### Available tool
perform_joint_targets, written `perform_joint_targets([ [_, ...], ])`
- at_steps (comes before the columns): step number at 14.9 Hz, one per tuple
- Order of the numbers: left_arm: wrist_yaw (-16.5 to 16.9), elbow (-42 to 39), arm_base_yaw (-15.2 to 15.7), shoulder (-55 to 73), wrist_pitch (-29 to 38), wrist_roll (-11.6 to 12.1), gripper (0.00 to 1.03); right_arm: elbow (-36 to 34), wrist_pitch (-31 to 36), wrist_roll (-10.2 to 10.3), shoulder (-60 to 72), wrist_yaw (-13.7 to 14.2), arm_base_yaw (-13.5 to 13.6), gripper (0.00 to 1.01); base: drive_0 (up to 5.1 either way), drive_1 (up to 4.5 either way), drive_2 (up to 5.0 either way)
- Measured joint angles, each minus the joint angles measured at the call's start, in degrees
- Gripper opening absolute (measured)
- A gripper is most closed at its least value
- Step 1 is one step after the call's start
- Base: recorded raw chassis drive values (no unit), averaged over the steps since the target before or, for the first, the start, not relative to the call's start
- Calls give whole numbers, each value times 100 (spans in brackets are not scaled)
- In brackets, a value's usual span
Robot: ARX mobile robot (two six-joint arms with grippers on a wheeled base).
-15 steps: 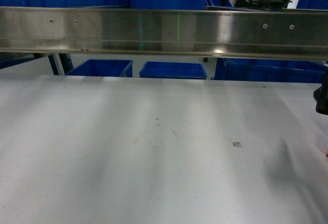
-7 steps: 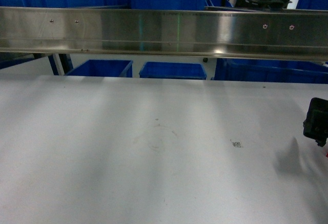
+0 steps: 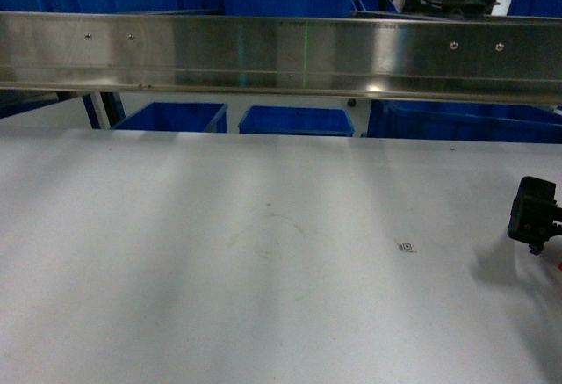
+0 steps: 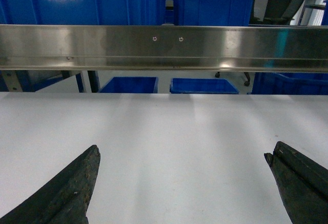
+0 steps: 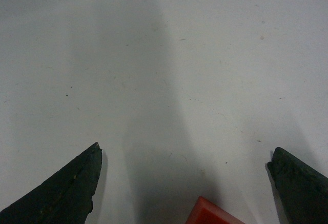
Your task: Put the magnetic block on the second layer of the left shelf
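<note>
A corner of the red magnetic block [image 5: 212, 212] shows at the bottom edge of the right wrist view, lying on the white tabletop [image 5: 164, 55]. My right gripper [image 5: 184, 155] is open above the table, its fingers wide apart, and the block sits back between them, touching neither. In the head view a black part of the right arm [image 3: 531, 213] hangs at the right edge. My left gripper [image 4: 182, 155] is open and empty over the table. A shiny steel cross-rail [image 3: 281, 54] of the rack spans the back, also as the steel rail [image 4: 164, 47]; which shelf layer it belongs to I cannot tell.
Blue bins [image 3: 171, 117] [image 3: 297, 120] stand on the floor beyond the table's far edge, under the rail. Larger blue bins [image 4: 77, 1] sit above the rail. A small printed mark [image 3: 405, 247] lies on the tabletop [image 3: 219, 296].
The black part of the right arm has come in from the right edge of the head view, moving left and down toward the table. Its shadow has shifted with it.
</note>
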Motion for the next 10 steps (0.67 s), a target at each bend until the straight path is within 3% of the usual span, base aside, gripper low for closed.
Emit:
perform_joint_targets([
  [2,0,0,0,0,0,0,98,-9,22,-4,7,20,2,98,0,0,0],
  [3,0,0,0,0,0,0,98,-39,70,-24,13,52,2,91,0,0,0],
  [8,0,0,0,0,0,0,98,-166,256,-149,50,122,-39,39,0,0,0],
  [9,0,0,0,0,0,0,98,-186,348,-227,59,79,-33,31,0,0,0],
  [10,0,0,0,0,0,0,98,-190,356,-299,37,24,0,31,0,0,0],
])
